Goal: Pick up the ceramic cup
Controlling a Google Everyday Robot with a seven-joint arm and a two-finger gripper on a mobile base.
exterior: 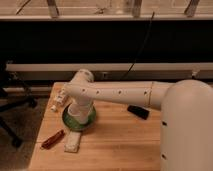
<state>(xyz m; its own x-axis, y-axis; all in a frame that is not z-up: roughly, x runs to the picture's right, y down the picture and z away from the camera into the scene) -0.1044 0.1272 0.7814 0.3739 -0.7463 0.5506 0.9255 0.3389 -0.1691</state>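
A round green saucer [76, 120] sits on the left part of the wooden table [115, 145]. My white arm [115, 93] reaches in from the right, bends at the wrist [81, 80] and points down onto the saucer. The gripper [79, 113] is at the end of that lower link, right over the saucer's middle, and mostly hidden by the arm. The ceramic cup is partly visible on the saucer under the gripper.
Small white objects [59, 99] lie at the table's left edge beside the saucer. A red-brown stick-like item [52, 139] and a pale flat packet [73, 142] lie in front of it. A black object [137, 111] lies right of the saucer. An office chair [11, 102] stands left.
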